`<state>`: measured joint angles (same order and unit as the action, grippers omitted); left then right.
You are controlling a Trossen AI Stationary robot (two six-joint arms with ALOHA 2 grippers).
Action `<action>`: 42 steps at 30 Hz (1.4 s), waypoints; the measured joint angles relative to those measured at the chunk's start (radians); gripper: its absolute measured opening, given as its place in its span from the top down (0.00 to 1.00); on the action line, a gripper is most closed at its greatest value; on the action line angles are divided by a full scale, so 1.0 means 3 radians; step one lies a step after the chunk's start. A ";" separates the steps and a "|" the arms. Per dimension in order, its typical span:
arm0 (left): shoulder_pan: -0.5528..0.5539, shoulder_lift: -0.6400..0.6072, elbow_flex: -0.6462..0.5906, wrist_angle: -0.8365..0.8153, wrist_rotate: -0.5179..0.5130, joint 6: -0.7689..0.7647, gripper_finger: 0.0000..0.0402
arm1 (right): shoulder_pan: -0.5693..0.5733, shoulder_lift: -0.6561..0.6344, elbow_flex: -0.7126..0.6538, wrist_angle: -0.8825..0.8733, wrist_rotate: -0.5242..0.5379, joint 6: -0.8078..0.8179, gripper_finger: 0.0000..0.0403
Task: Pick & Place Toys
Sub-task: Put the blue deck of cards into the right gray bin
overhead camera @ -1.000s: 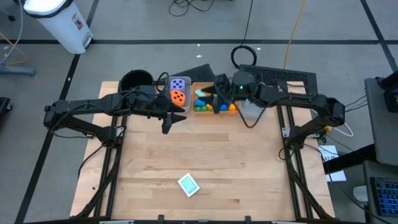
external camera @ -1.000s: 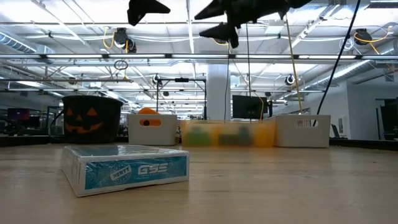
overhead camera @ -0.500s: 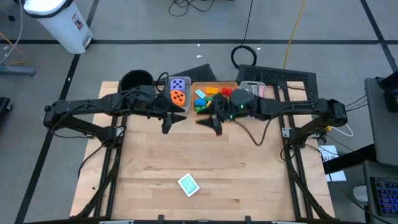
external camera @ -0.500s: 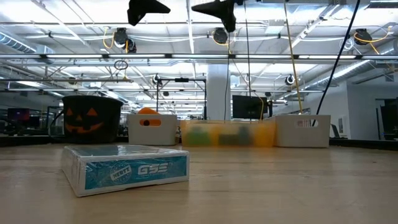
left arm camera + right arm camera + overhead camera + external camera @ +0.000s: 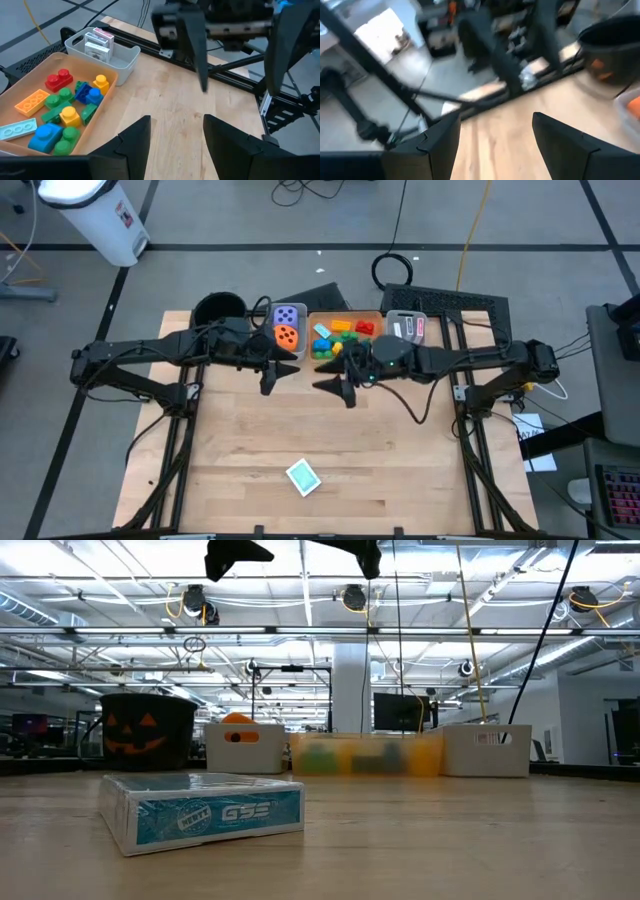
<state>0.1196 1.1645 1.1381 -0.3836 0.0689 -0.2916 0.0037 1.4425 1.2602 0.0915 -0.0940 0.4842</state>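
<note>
A: Where do the grippers hang?
B: The left gripper (image 5: pixel 268 384) and right gripper (image 5: pixel 340 387) hover above the table (image 5: pixel 400 460), fingers apart, empty.
A: The toys?
B: Bricks (image 5: pixel 340 338) in the orange bin (image 5: pixel 345 314); a teal card box (image 5: pixel 303 476) lies near the front edge.

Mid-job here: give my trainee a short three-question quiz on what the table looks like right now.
1. True or false: the teal card box lies inside a bin.
2. Which bin holds the bricks: A grey, B orange, C the pot?
3. Fill in: both dice sit in the bin next to the ___.

Key: 1 false, it lies alone on the table. 2 B. 3 pot.
</note>
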 joint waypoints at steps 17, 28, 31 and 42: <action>0.0000 0.0000 0.0000 0.0013 0.0000 0.0000 0.54 | 0.0876 -0.0147 -0.0003 -0.0741 0.0592 -0.0624 0.41; -0.0001 0.0000 0.0000 0.0467 -0.0001 -0.0265 0.54 | 0.0889 -0.0148 -0.0003 -0.0795 0.0627 -0.0373 0.41; -0.0001 0.0000 0.0000 0.0723 -0.0003 -0.0384 0.54 | 0.0885 -0.0148 -0.0003 -0.0794 0.0905 -0.0369 0.41; -0.0145 -0.0001 0.0000 0.0843 0.0368 -0.0721 0.54 | 0.0824 -0.0192 0.0004 -0.0775 0.1120 -0.0239 0.41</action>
<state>0.0761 1.1641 1.1381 -0.1305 0.1793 -0.5078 0.2509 1.3850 1.2613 -0.1409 0.2420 0.4124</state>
